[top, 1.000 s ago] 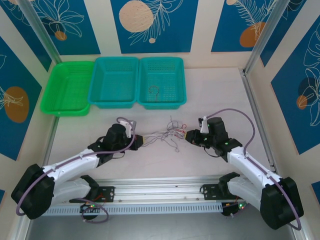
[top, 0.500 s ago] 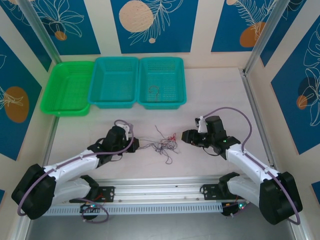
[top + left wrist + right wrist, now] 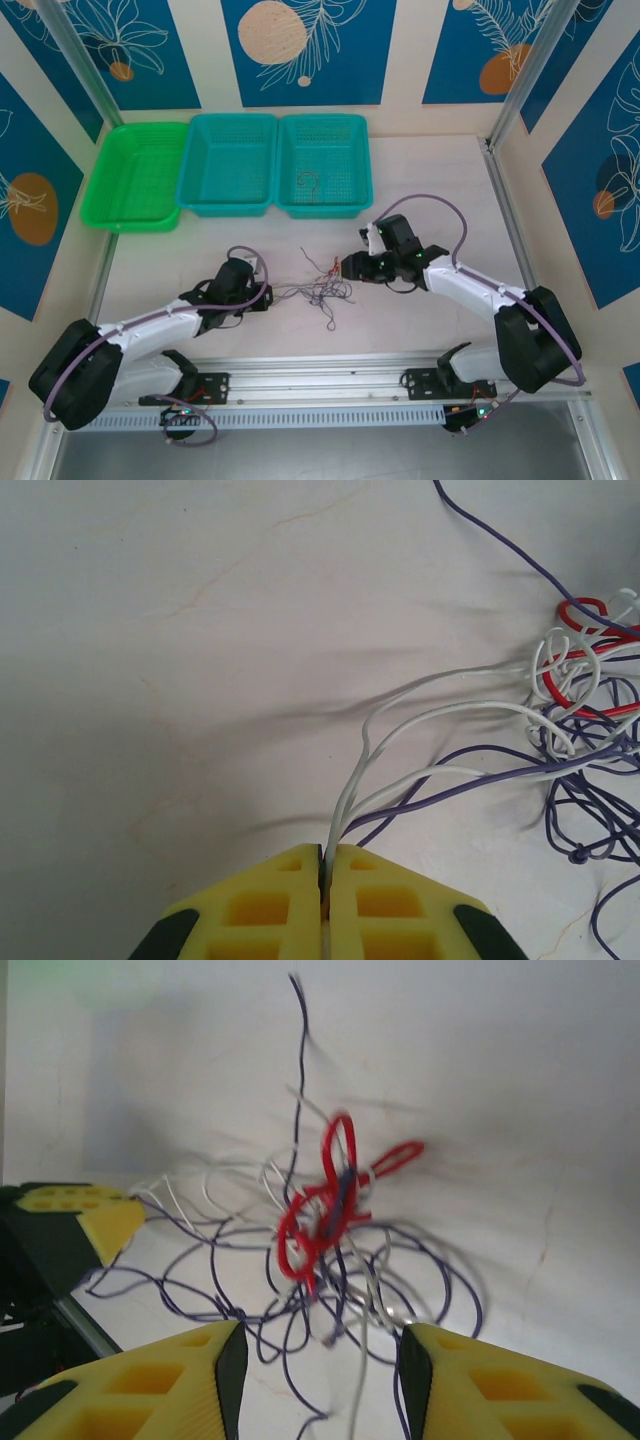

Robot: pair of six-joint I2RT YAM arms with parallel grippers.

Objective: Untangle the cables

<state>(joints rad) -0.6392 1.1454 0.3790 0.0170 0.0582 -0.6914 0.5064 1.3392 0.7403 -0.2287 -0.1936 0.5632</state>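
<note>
Left jaws clamped on cables [image 3: 312,1222]; right jaws apart over tangle; three baskets [image 3: 232,160] beyond.

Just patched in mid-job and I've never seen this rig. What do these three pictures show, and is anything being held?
Two robot arms are bolted at the near edge of a table. The overhead picture looks down from behind them. The other two come from a camera on each wrist, each showing its own end effector at the bottom. Between the arms lies a tangle of thin cables, white, purple and red. The left end effector is shut on a few white and purple strands. The right end effector is open, the tangle ahead of it, gripping nothing. At the far edge sit a green tray and two teal trays; the right-hand one contains one loose wire.
</note>
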